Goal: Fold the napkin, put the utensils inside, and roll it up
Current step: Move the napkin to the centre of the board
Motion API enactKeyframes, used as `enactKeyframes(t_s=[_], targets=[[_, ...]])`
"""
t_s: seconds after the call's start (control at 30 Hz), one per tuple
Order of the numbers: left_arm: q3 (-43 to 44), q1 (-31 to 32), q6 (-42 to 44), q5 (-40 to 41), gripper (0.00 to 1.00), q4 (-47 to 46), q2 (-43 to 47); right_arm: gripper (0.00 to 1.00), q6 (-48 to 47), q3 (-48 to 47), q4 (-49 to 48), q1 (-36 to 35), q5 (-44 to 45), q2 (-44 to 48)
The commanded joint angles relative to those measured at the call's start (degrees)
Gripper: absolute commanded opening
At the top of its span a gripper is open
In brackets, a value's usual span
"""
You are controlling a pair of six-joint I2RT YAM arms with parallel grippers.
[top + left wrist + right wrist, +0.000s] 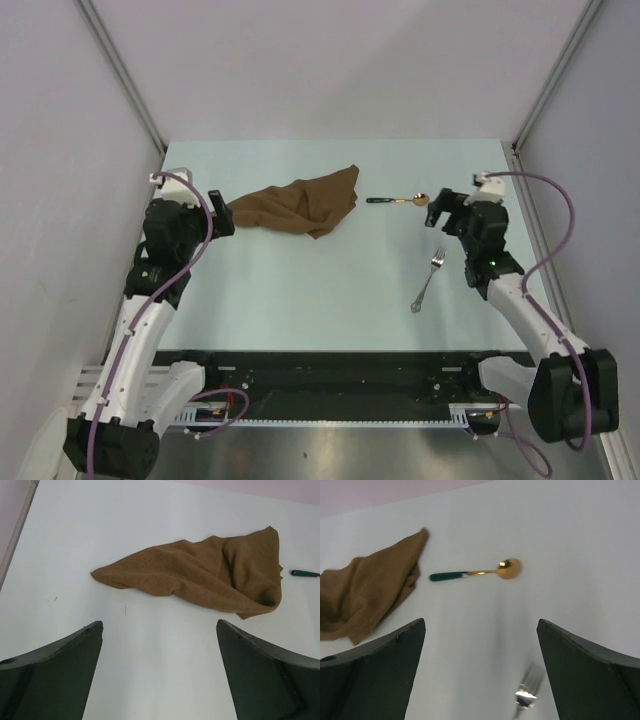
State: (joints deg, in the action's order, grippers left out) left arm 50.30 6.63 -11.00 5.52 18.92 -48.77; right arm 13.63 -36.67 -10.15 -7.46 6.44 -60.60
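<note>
The brown napkin (300,205) lies crumpled at the back middle of the table, also in the left wrist view (210,575) and the right wrist view (367,592). A small spoon with a dark green handle and gold bowl (398,200) (475,572) rests right of it; its handle tip (305,573) shows at the left wrist view's right edge. The silver fork (428,280) (526,695) lies nearer, on the right. My left gripper (222,213) (159,630) hangs open just left of the napkin. My right gripper (437,210) (481,627) is open beside the spoon's bowl, above the fork.
The pale table (320,300) is enclosed by grey walls at the back and both sides, with metal posts (125,75) at the back corners. A black rail (330,385) with the arm bases runs along the near edge.
</note>
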Motion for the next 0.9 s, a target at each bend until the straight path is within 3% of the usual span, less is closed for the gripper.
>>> enactKeyframes(t_s=[0.0,0.23,0.43,0.53,0.63,0.67,0.73,0.87], targets=[[0.2,0.0,-0.4,-0.6,1.0,0.3,1.2,1.0,-4.0,-11.8,1.6,-10.2,2.6,-9.9],[-0.6,0.0,-0.3,-1.8,1.0,-0.1,0.9,0.99,2.4,-30.0,1.8,-22.3,-4.5,-35.2],[-2.4,0.0,-0.1,-2.5,1.0,-0.9,1.8,0.96,9.8,-47.4,10.0,-25.1,-9.3,-56.8],[-3.0,0.0,-0.2,-4.2,1.0,-1.4,2.0,0.9,13.0,-52.1,10.9,-25.1,-12.1,-62.3],[-3.2,0.0,-0.2,-4.9,1.0,-1.6,2.0,0.59,14.8,-52.6,10.7,-25.0,-14.7,-64.3],[-3.2,0.0,-0.3,-4.9,1.0,-1.6,2.1,0.33,15.0,-51.9,10.8,-24.9,-15.6,-64.2],[-3.5,0.0,-0.7,-5.1,1.0,-1.7,1.9,0.04,14.4,-49.6,10.8,-25.1,-17.8,-63.2],[-4.3,0.1,-6.6,-5.1,1.0,-2.2,0.8,0.0,11.3,-39.2,10.8,-26.5,-15.0,-55.4]])
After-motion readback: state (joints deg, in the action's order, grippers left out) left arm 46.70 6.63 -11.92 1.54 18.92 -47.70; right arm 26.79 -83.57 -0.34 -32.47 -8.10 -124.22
